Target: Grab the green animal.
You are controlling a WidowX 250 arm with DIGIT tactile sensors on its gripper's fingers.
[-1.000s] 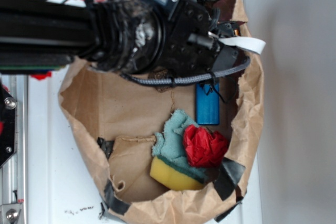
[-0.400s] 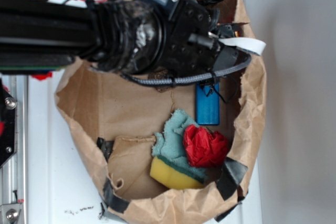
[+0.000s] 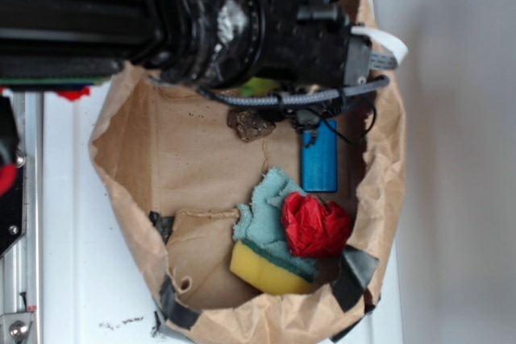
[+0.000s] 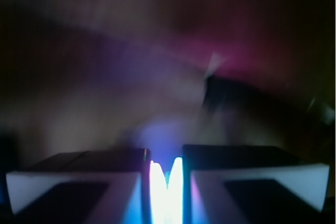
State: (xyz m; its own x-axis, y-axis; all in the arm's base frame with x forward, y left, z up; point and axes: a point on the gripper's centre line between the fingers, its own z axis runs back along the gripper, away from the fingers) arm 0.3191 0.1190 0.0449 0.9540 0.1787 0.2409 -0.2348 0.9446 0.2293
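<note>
Since the earlier frame the arm [image 3: 201,22] has swung toward the top of the exterior view, baring a dark brown lump [image 3: 251,124] on the floor of the paper bag [image 3: 129,167] and a sliver of lime green, apparently the green animal [image 3: 260,85], tucked just under the wrist. In the wrist view the gripper [image 4: 167,182] has its pads [image 4: 73,179] pressed nearly together with only a bright slit between; whether they pinch anything I cannot tell through the blur. Right of the lump lies a blue block [image 3: 319,159]; lower sit a teal cloth [image 3: 270,207], red crumpled thing [image 3: 314,225] and yellow sponge [image 3: 266,273]. To do this step well, I judge the grip should be confirmed on the plush before lifting clear of the bag's rim
</note>
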